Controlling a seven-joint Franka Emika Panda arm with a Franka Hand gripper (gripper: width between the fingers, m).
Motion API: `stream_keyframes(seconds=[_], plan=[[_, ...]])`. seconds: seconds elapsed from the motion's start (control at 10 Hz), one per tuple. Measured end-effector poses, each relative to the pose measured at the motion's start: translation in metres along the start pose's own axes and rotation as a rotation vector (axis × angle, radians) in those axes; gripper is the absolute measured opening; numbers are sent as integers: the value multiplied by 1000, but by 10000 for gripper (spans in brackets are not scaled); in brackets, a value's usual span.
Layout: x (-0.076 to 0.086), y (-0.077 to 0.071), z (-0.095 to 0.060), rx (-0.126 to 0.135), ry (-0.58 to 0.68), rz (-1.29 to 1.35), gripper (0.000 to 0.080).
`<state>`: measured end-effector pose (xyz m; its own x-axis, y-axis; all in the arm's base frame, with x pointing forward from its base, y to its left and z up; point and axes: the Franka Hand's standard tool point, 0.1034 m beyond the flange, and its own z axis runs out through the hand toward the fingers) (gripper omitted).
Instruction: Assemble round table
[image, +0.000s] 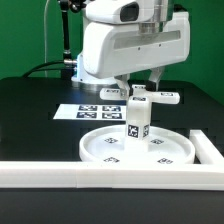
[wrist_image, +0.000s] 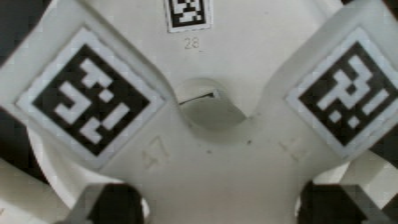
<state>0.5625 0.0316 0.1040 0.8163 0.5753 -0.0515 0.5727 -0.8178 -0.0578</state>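
The round disc (image: 105, 150) lies flat on the black table, rim up. The short square leg (image: 138, 122) stands upright in its middle, tags on its sides. The cross-shaped base piece (image: 150, 97) sits level on top of the leg. My gripper (image: 140, 88) comes straight down onto it. In the wrist view the base piece (wrist_image: 214, 60) fills the picture, with a notch between its tagged arms. My gripper (wrist_image: 217, 202) has one black finger (wrist_image: 111, 203) at each side of the piece, shut on it.
The marker board (image: 85, 112) lies behind the disc toward the exterior view's left. The long white border wall (image: 90, 176) runs along the front and turns up the exterior view's right side (image: 207, 150). Cables hang at the back left.
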Motion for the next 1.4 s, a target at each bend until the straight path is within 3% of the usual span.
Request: stream_keyframes(seconds=[0.4,0.7,1.1,1.4], plan=[[-1,1,0,1,-4,9,431],[-9,12,0,8,3,63,432],[-10,16,0,44,51,502,432],[-10,14,0,54,94,829,432]])
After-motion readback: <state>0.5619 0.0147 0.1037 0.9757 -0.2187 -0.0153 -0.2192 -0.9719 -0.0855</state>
